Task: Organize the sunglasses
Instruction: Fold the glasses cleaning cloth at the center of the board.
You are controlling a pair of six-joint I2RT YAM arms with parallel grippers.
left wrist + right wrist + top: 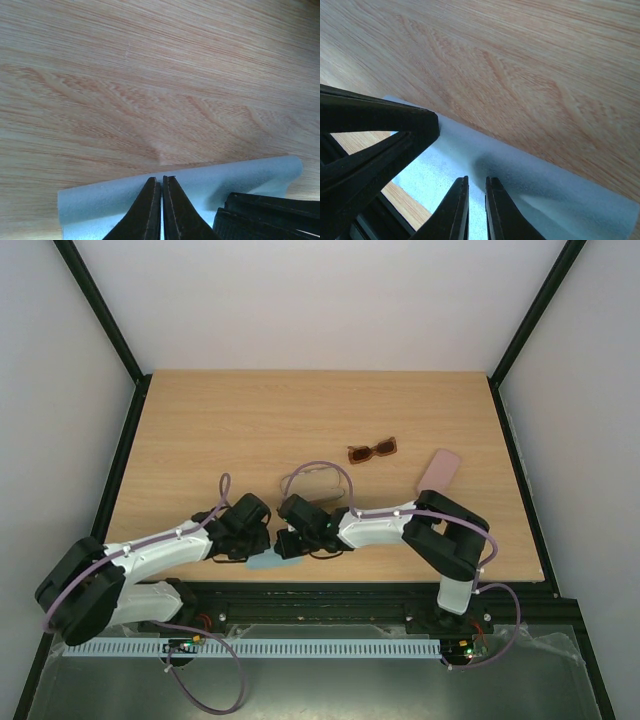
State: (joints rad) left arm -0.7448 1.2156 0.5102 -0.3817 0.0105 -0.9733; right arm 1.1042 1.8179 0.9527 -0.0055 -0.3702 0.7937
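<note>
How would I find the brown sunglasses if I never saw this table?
Start at the wooden table and look at its right half. There, just left of a flat pink case, lie the reddish-brown sunglasses. They alone have a thick frame and two brown rectangular lenses; the case is plain and smooth.

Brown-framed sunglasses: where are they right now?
Top view: the brown-framed sunglasses lie flat on the table, right of centre, just left of the pink case and slightly farther back than it.
</note>
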